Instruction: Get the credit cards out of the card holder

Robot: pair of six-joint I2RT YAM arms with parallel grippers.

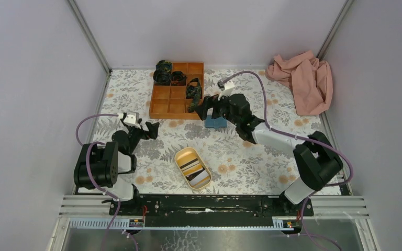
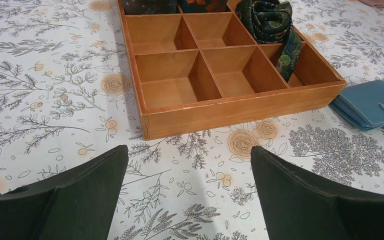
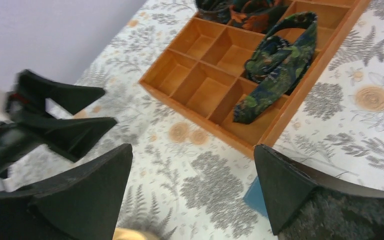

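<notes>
- Pincer on the left arm (image 2: 187, 150): spread wide and empty, hovering low over the floral-print bench (image 1: 241, 154), short of the orange wooden divided tray (image 2: 240, 112). If it swings across to help, it could clip that tray's front wall.
- Yellow oval tray (image 1: 176, 158), near the front edge: dark, white and tan plastic credit cards (image 1: 194, 170) lie in it, well apart from both arms. Probably safe unless an arm sweeps low.
- Light-blue folding card holder (image 2: 372, 104): flat on the bench, just beside the wooden tray's corner. It looks folded shut with its tab across. Can't tell if any cards are left inside.
- Pincer on the right arm (image 3: 192, 147): also spread and empty, right above the card holder. Coming down on something that flat, the fingers might just shove it into the wooden tray. They could also snag the dark patterned tie (image 3: 275, 65) draped across the nearest compartments.
- Crumpled pink cloth (image 1: 303, 81), far right: no threat.
</notes>
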